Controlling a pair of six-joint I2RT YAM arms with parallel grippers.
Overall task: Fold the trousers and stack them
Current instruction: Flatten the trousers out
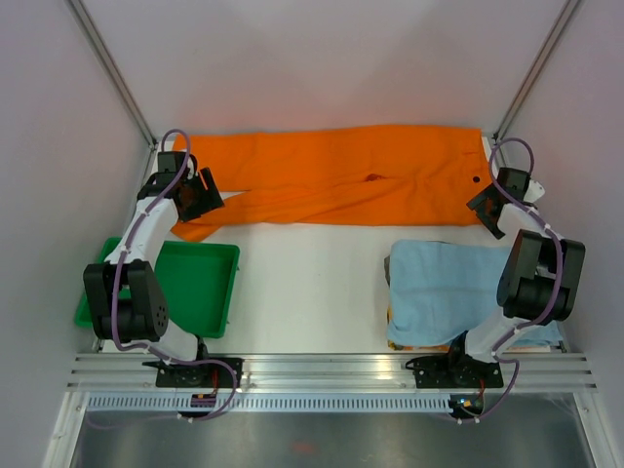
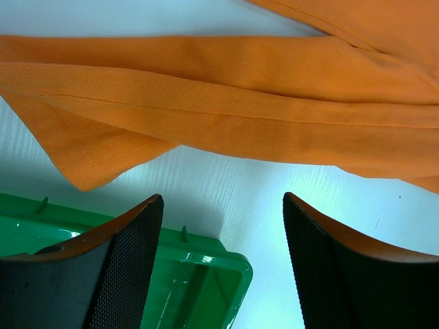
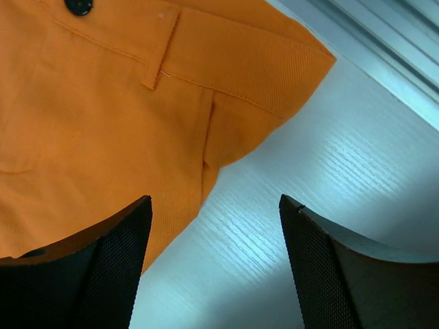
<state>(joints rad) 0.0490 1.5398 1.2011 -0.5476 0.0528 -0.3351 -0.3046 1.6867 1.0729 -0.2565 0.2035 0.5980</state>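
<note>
The bright orange trousers (image 1: 341,175) lie spread flat across the far part of the white table, waist to the right and both legs running left. My left gripper (image 1: 200,193) hovers open at the leg ends; in the left wrist view the trousers' legs (image 2: 240,96) lie just beyond the left gripper (image 2: 223,199), which has nothing between its fingers. My right gripper (image 1: 486,210) stands open by the waist's near right corner. In the right wrist view the waistband (image 3: 89,123) with its dark button (image 3: 79,5) lies past the empty right gripper (image 3: 214,199), whose left finger overlaps the fabric's edge.
A green tray (image 1: 195,283) sits at the near left, its corner (image 2: 206,257) under my left gripper. A folded light blue cloth (image 1: 448,288) lies at the near right beside the right arm's base. Metal frame posts and grey walls close in the far corners.
</note>
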